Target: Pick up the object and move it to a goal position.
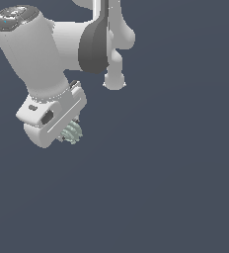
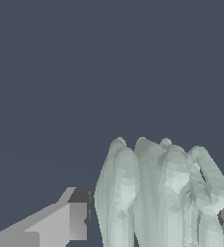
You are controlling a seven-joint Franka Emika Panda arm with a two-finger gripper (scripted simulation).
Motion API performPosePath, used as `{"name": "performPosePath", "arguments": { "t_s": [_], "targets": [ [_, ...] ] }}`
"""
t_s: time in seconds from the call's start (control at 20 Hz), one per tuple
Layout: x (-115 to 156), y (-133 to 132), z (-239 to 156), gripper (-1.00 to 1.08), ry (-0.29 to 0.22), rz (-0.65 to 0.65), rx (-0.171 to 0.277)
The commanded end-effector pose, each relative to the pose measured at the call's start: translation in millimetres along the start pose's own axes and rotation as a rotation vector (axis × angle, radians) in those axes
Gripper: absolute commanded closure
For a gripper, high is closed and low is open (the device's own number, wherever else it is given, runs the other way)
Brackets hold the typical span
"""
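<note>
Across the exterior view, the background was a uniform dark blue-grey field with no visible seam, edge or table line; whether it was a floor or a backdrop could not be determined. At the exterior view's left, the white arm [image 1: 32,54] descended from the upper corner and ended in the gripper [image 1: 70,131]. The object [image 1: 72,133], a pale grey-green ridged block, protruded from beneath the gripper body. In the wrist view, the object [image 2: 162,198] sat between one grey finger [image 2: 61,222] and a second pad just showing at the opposite side of the block, both touching it; the fingers were closed on the block. Toward the exterior view's right, the whole field was unoccupied, as was the lower half of the frame.
</note>
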State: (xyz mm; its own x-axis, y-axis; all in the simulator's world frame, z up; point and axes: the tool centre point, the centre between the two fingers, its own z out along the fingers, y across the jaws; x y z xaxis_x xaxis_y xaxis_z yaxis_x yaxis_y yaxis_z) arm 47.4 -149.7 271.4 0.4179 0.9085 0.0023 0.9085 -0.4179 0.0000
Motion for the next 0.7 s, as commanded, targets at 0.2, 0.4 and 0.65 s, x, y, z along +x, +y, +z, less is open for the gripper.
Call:
{"name": "performPosePath", "arguments": {
  "t_s": [0.2, 0.4, 0.65],
  "targets": [
    [-21.8, 26.5, -31.4, 1.08, -0.001, 0.0, 0.001],
    [-32.7, 40.2, -47.1, 1.08, -0.001, 0.0, 0.0],
    [-43.9, 54.8, -63.3, 1.08, -0.002, 0.0, 0.0]
  ]
}}
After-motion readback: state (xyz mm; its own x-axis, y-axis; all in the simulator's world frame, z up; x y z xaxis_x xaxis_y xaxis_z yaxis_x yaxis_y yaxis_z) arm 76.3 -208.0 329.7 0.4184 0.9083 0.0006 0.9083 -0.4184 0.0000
